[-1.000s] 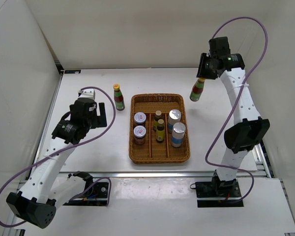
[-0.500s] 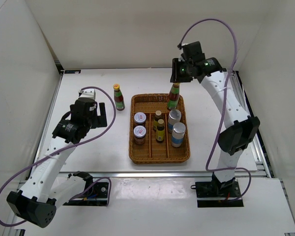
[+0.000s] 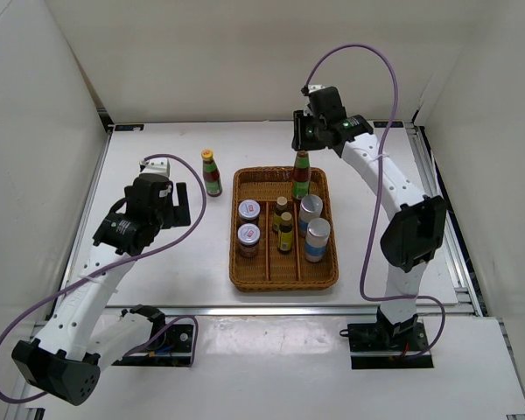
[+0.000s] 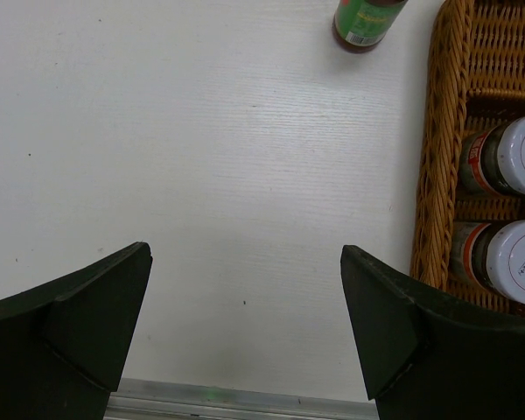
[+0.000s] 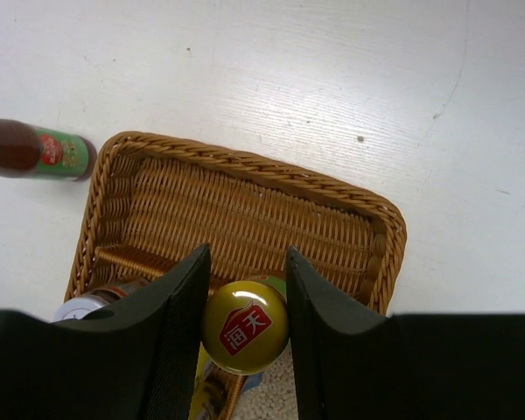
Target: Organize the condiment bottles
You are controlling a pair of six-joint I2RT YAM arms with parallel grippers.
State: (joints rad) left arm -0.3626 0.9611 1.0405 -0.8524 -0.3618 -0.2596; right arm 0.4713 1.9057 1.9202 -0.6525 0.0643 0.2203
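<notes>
- Top view: my right pincer [image 3: 303, 150] is pinching the yellow cap of the held bottle [image 3: 301, 178]. This tall red-and-green-labelled bottle hangs upright over the far end of the wicker tray [image 3: 284, 284], just beyond the silver-topped cylinders [image 3: 311, 208]. I cannot tell whether its base touches the weave.
- In the tray I see the white-lidded jars [image 3: 248, 210] in the left lane, the tiny dark bottles [image 3: 285, 229] in the middle lane and the cylinders in the right lane.
- The second tall bottle [image 3: 212, 172] stands on the worktop [image 3: 157, 153], just outside the tray's far-left corner.
- My left pincer [image 3: 178, 205] is spread wide with nothing in it, over the worktop left of the tray.
- Left wrist view: the left pincer [image 4: 245, 262] gapes over bare worktop [image 4: 201, 131]. The second tall bottle [image 4: 365, 17] is at the top edge, and the tray's rim [image 4: 437, 166] and both jars [image 4: 518, 153] are on the right.
- Right wrist view: the right pincer [image 5: 245, 289] has both fingers [image 5: 179, 324] pressed against the held bottle's cap [image 5: 244, 326]. The tray's far wall [image 5: 245, 166] is below, and the second tall bottle [image 5: 39, 149] is outside its corner.
</notes>
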